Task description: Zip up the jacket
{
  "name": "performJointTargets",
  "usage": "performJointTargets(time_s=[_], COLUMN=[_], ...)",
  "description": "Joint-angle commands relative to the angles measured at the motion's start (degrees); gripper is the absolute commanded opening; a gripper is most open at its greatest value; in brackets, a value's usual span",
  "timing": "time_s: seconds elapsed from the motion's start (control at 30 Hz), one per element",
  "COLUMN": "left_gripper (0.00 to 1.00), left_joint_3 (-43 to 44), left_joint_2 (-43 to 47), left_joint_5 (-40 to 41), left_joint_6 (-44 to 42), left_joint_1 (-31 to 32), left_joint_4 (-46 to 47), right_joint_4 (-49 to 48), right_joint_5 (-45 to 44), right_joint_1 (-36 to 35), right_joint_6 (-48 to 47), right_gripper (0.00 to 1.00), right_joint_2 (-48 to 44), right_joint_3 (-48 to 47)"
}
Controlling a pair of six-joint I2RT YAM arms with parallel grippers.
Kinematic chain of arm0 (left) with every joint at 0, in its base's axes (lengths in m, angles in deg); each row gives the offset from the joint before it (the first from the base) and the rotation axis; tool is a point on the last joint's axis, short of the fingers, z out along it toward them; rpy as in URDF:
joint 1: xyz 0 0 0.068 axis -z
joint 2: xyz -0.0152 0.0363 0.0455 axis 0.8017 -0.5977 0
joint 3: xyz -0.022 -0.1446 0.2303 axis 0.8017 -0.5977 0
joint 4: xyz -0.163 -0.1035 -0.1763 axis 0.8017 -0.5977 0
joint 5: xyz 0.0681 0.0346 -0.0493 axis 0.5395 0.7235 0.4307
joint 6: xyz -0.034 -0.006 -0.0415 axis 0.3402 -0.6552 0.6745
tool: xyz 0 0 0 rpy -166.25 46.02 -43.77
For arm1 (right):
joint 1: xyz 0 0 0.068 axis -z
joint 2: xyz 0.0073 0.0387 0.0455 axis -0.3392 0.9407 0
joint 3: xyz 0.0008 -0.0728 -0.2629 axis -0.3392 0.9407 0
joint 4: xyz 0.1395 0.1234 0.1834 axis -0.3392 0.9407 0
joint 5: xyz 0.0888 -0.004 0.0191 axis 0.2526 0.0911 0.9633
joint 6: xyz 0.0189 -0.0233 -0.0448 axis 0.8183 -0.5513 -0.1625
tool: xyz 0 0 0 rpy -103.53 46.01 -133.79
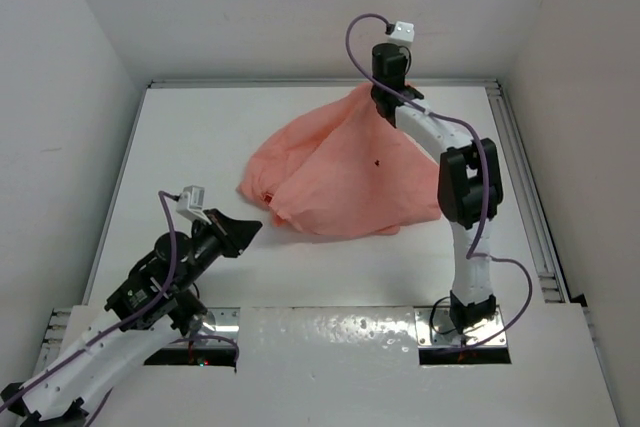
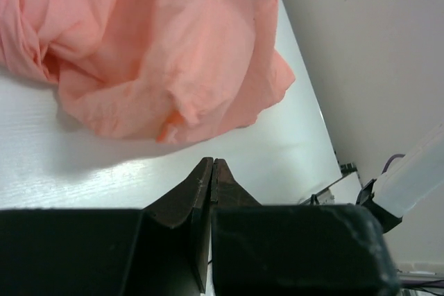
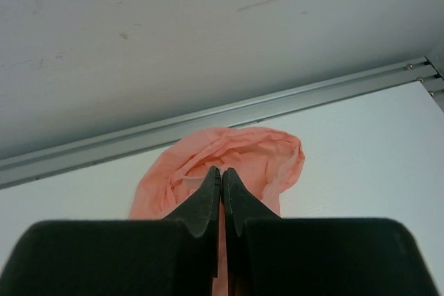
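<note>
Your right gripper [image 1: 384,107] is pinching the jacket [image 1: 340,172] at its far edge, jaws closed on the pink fabric, tenting it over the table [image 1: 190,147]. Your left gripper [image 1: 252,230] is hovering just beside the jacket's near edge, jaws pressed together on nothing.

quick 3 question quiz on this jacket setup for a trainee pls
1. True or false: the left claw is gripping the jacket.
2. Which one pinches the fabric? A) left claw B) right claw C) both
3. Fill in: the table under the jacket is ____ in colour.
Key: 1 false, it is shut on nothing, just short of the fabric. 2 B. 3 white.
</note>
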Motion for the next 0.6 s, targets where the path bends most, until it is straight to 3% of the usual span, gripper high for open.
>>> performJointTargets(time_s=[0.0, 0.1, 0.17, 0.2, 0.23, 0.3, 0.33, 0.37, 0.47, 0.57], left_gripper=[0.0, 0.0, 0.12, 0.17, 0.28, 0.36, 0.43, 0.46, 0.52, 0.55], left_joint_3=[-0.2, 1.3, 4.2, 5.4, 7.9, 9.7, 10.4, 10.7, 11.5, 14.8], left_joint_2=[-1.7, -4.5, -6.1, -8.2, -9.3, -12.1, -12.9, -14.4, -17.2, -18.9], left_joint_5=[-0.7, -0.2, 2.7, 4.1, 5.4, 7.3, 6.6, 6.2, 3.1, 2.5], left_joint_6=[0.3, -0.6, -1.5, -1.9, -2.0, -2.7, -3.7, -3.8, -5.3, -6.9], left_joint_1=[0.3, 0.3, 0.3, 0.3, 0.3, 0.3, 0.3, 0.3, 0.3, 0.3], left_joint_4=[0.3, 2.4, 2.2, 1.9, 1.3, 2.9, 3.9, 5.1, 9.1, 10.5], right_joint_4=[-4.5, -4.0, -4.0, -3.4, -1.7, 1.4, 5.1, 6.5, 13.3, 9.8], right_joint_5=[2.7, 7.1, 12.1, 12.9, 13.3, 13.2, 13.0, 13.1, 16.0, 18.7], right_joint_1=[2.2, 2.1, 1.6, 0.7, 0.0, -2.5, -3.4, -4.3, -7.4, -10.9], right_joint_6=[0.8, 5.0, 7.9, 8.7, 9.5, 10.6, 11.0, 11.2, 13.7, 15.6], right_gripper=[0.0, 0.0, 0.02, 0.27, 0.43, 0.81, 0.94, 0.99, 0.99, 0.99], right_joint_2=[-5.4, -10.8, -16.3, -18.3, -20.3, -27.1, -29.6, -34.7, -46.8, -61.7], right_joint_3=[6.0, 12.0, 15.8, 19.2, 20.4, 23.5, 24.6, 26.0, 32.5, 48.6])
